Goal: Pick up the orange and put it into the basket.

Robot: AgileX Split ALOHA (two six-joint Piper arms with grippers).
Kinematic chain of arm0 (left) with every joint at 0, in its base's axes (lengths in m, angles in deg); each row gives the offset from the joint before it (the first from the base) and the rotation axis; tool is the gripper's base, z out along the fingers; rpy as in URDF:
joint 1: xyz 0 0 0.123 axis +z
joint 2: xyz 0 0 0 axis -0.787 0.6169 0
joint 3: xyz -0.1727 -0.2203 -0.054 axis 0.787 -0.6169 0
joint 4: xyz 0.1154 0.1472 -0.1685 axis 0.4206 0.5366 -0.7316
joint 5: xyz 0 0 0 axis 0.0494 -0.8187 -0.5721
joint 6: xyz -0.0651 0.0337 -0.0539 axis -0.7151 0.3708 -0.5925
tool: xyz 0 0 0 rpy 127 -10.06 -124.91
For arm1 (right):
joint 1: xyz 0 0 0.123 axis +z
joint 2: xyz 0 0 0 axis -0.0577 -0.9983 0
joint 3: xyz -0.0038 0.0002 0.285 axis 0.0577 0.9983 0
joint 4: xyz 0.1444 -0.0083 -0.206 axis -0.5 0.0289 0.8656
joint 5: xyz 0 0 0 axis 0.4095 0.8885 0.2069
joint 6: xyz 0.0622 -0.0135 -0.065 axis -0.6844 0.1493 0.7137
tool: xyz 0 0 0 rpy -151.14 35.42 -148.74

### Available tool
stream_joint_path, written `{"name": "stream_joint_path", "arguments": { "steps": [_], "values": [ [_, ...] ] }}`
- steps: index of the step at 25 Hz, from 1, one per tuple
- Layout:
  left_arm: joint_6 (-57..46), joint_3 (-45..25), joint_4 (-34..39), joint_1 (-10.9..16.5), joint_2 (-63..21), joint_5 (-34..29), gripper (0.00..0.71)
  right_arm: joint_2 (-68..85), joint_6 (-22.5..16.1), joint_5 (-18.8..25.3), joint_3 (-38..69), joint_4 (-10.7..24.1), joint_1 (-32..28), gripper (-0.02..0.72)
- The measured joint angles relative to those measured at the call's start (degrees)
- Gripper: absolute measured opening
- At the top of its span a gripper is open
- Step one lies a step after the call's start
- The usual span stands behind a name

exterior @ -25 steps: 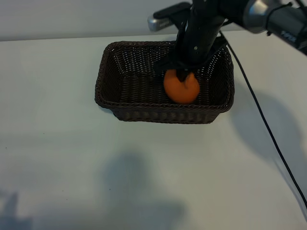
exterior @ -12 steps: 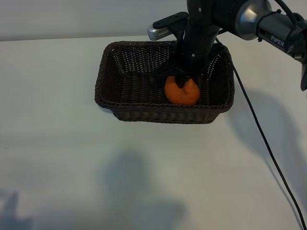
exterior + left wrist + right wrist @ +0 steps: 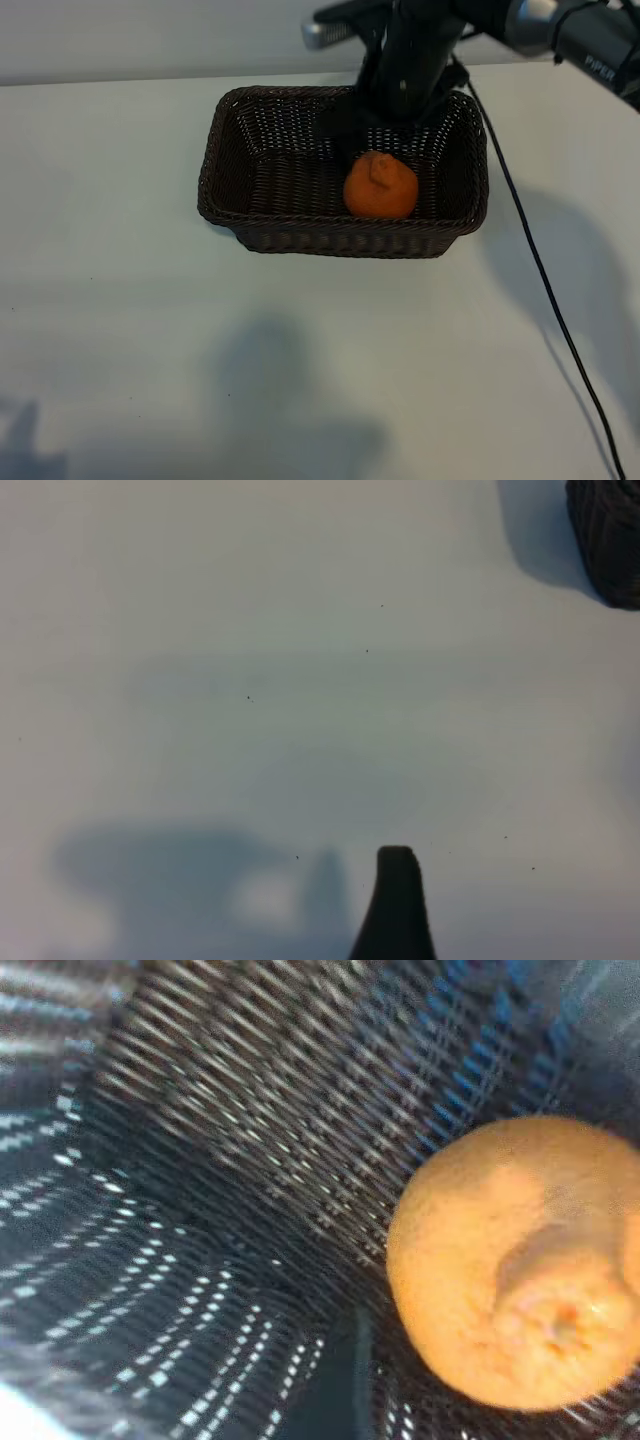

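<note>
Centrally in the upper half of the exterior view, the basket (image 3: 250, 190) stands on the white tabletop (image 3: 300, 360), its long side running left to right. The orange (image 3: 380, 186) lies on the basket floor, right of the basket's middle and close to the near wall, knob turned upward. It rests free: nothing grips it.

Directly above the orange, toward the top of the frame, the right pincer (image 3: 372, 125) hangs over the basket's far rim, pointing steeply downward. Its dark fingers stand apart, and one fingertip reaches down to the orange's upper left edge. The right arm (image 3: 560, 30) enters from the upper right corner, and a black cable (image 3: 540, 280) trails from it down the right side of the tabletop.

The right wrist view looks into the basket (image 3: 200, 1160): open-weave wall and floor fill most of the frame, and the orange (image 3: 510, 1270) sits at the lower right, its knob facing the camera. No finger touches the fruit in this view.

The left wrist view shows bare tabletop (image 3: 250, 680), a corner of the basket (image 3: 610, 535) at the upper right, and one dark fingertip of the left pincer (image 3: 395, 905) at the bottom edge. The left pincer is parked well away from the basket, with its jaws spread.
</note>
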Motion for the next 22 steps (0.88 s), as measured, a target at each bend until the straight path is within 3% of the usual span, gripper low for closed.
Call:
{"name": "stream_joint_path", "arguments": {
  "steps": [3,7,11,22],
  "values": [
    [0.0,0.0,0.0,0.0,0.0,0.0,0.592,0.3,-1.0,2.9,-4.5,2.4,0.0,0.685],
    [0.0,0.0,0.0,0.0,0.0,0.0,0.592,0.5,-2.9,3.3,-7.3,6.0,-0.4,0.651],
    [0.0,0.0,0.0,0.0,0.0,0.0,0.592,0.5,-3.9,3.6,-7.6,7.3,-3.1,0.641],
    [0.0,0.0,0.0,0.0,0.0,0.0,0.592,0.5,-1.6,3.6,-7.9,8.7,-27.9,0.597]
  ]
}}
